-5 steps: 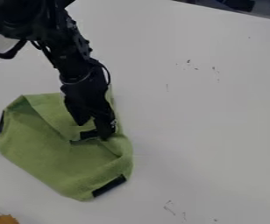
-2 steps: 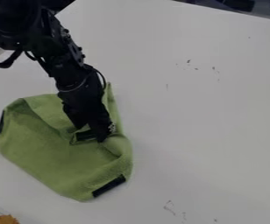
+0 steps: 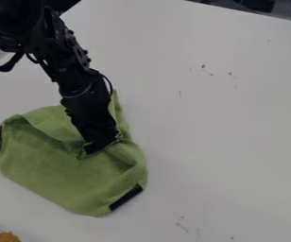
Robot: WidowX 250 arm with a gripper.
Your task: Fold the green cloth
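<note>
At eight o'clock lies the green cloth [image 3: 53, 172], the gripper [image 3: 102, 145] apparently pinched narrow on a fold at its two o'clock side; a shallow bite could slip, or dragging bunch the layers. Rightward, the white tabletop [image 3: 224, 118] offers moving room, its far edge at one o'clock.

Counts: there was one green cloth [image 3: 53, 170], with two clear dark strips [image 3: 126, 197] at its edges. One robot arm [image 3: 75, 64], one gripper [image 3: 102, 142], one table [image 3: 224, 137]. One orange piece [image 3: 8, 237]. Small dark marks [image 3: 203, 66] on the tabletop were several, too faint for an exact number.
</note>
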